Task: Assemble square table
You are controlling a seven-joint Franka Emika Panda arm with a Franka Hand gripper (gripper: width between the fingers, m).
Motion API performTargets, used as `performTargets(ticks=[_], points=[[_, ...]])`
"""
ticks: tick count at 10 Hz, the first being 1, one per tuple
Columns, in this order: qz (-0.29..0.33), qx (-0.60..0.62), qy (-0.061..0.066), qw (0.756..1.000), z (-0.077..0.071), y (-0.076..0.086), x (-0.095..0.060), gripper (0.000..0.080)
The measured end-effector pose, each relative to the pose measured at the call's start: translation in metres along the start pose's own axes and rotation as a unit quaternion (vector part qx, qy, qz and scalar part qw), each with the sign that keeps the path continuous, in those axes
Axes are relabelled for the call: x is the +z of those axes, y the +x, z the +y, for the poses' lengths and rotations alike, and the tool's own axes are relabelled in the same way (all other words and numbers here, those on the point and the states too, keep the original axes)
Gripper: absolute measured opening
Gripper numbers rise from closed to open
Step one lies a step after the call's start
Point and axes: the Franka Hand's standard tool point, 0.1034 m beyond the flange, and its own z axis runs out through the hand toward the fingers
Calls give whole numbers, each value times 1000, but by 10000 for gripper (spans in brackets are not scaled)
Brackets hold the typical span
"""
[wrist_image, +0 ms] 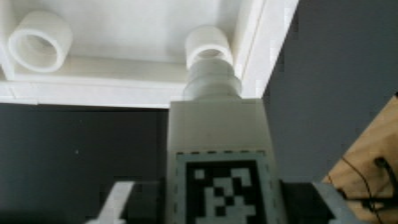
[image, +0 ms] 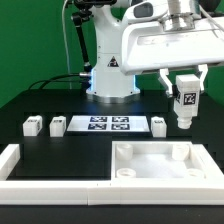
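Note:
The square table top [image: 160,172] is a white tray with a raised rim, lying at the front on the exterior view's right. My gripper [image: 185,92] is shut on a white leg [image: 185,104] with a black-and-white tag and holds it upright, above the top's near right corner. In the wrist view the leg [wrist_image: 221,125] runs out from my gripper [wrist_image: 222,208], and its narrow tip lies close to a round corner hole [wrist_image: 210,40] of the top [wrist_image: 125,85]. A second corner hole [wrist_image: 39,46] is beside it.
Three loose legs lie on the black table: two on the exterior view's left [image: 32,126] [image: 57,126] and one [image: 160,125] right of the marker board [image: 105,125]. A long white rail [image: 40,184] runs along the front left. The robot base [image: 110,75] stands behind.

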Motion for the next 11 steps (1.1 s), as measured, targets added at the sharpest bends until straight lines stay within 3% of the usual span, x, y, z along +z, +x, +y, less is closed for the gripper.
performTargets(ticks=[1, 3, 4, 7, 11], points=[[1, -1, 1, 1000, -2, -7, 13, 290], [5, -11, -3, 1000, 11, 11, 31, 290], [5, -9, 0, 1000, 7, 15, 45, 290], [-6, -1, 5, 1000, -2, 4, 75, 290], [1, -1, 6, 1000, -6, 3, 80, 290]])
